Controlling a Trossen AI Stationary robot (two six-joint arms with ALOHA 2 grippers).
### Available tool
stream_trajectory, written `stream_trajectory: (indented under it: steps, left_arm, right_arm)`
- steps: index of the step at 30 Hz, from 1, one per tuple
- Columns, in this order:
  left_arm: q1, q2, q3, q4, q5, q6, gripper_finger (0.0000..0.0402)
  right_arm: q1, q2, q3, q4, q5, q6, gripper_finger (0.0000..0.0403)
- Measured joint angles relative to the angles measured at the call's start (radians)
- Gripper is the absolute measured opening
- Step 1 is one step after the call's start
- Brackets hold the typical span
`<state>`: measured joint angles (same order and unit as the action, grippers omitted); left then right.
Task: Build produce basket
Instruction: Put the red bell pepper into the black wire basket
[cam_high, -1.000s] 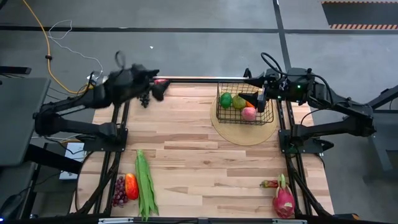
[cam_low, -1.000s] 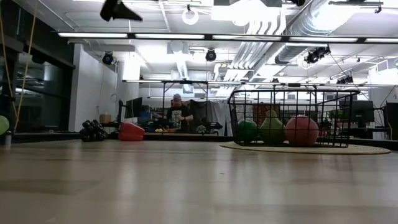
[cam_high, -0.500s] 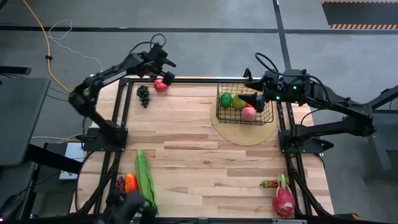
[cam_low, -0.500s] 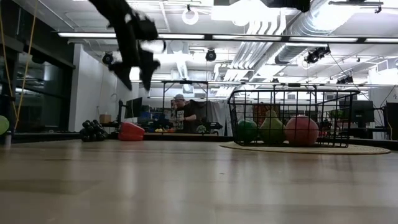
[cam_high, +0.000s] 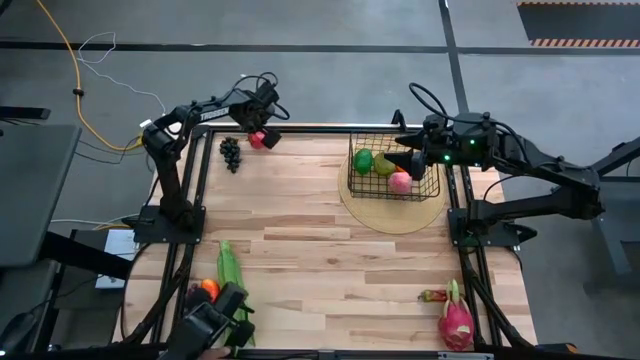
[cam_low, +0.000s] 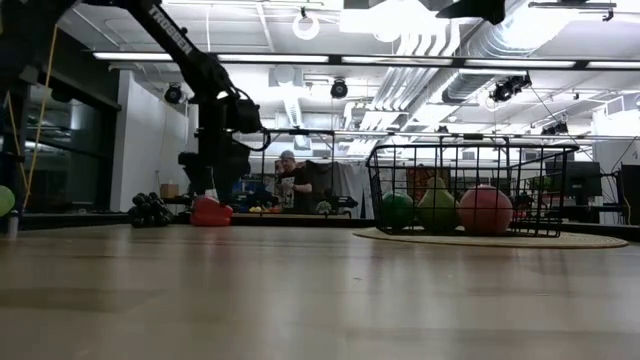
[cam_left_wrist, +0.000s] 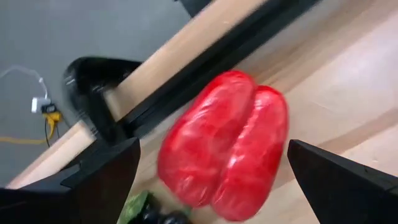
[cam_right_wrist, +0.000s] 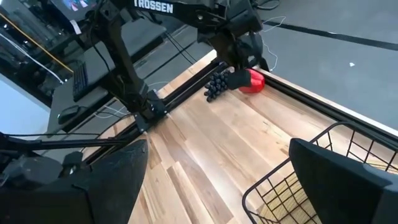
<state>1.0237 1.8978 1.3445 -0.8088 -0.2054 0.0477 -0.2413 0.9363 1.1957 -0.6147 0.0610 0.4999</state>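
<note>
- Left gripper (cam_high: 262, 128) is poised over the red pepper (cam_high: 259, 138) at the far left edge of the desk (cam_high: 300, 240); fingers (cam_left_wrist: 93, 180) are spread wide on either side of the pepper, nothing clamped yet. That straddle looks like a set-up for a grasp.
- Grapes (cam_high: 231, 153) are seen just left of the pepper, close enough to be nudged on closing.
- Basket (cam_high: 395, 168) is parked on the round mat (cam_high: 392, 215) at the far right; a green pepper (cam_high: 364, 160), a pear (cam_high: 384, 165) and an apple (cam_high: 400, 182) are already inside, so the task is judged partly done.
- Right gripper (cam_high: 412, 160) is held high above the basket, fingers apart and empty, likely kept there to wait.
- Still on the desk: beans (cam_high: 230, 280) and an orange pepper (cam_high: 208, 289) near left, dragon fruit (cam_high: 456, 322) near right.
- A person (cam_low: 291, 183) is visible in the room beyond the desk, well clear of the arms.
</note>
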Motion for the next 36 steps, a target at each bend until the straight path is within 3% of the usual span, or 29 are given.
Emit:
stream_trajectory:
  steps: [15, 19, 24, 29, 32, 36]
  left_arm:
    - [-0.020, 0.074, 0.000, 0.004, 0.032, 0.095, 0.0384]
    - [-0.042, 0.073, 0.000, -0.014, -0.011, 0.114, 0.0340]
    - [-0.068, 0.065, 0.000, -0.018, -0.015, 0.113, 0.0253]
    - [-0.097, -0.014, 0.000, 0.000, 0.062, 0.095, 0.0241]
    - [-0.121, -0.110, 0.000, 0.036, 0.140, 0.054, 0.0241]
    - [-0.184, -0.274, -0.013, 0.114, 0.153, 0.012, 0.0241]
  right_arm:
    - [0.000, 0.000, 0.000, -0.004, 0.001, 0.019, 0.0378]
    - [0.000, 0.000, 0.000, -0.022, 0.001, 0.018, 0.0378]
    - [0.000, 0.001, 0.000, -0.033, 0.001, 0.017, 0.0378]
    - [0.000, 0.001, 0.000, -0.032, 0.020, -0.004, 0.0378]
    - [0.000, 0.001, 0.000, -0.032, 0.056, -0.008, 0.0378]
    - [0.000, 0.001, 0.000, -0.032, 0.086, -0.010, 0.0378]
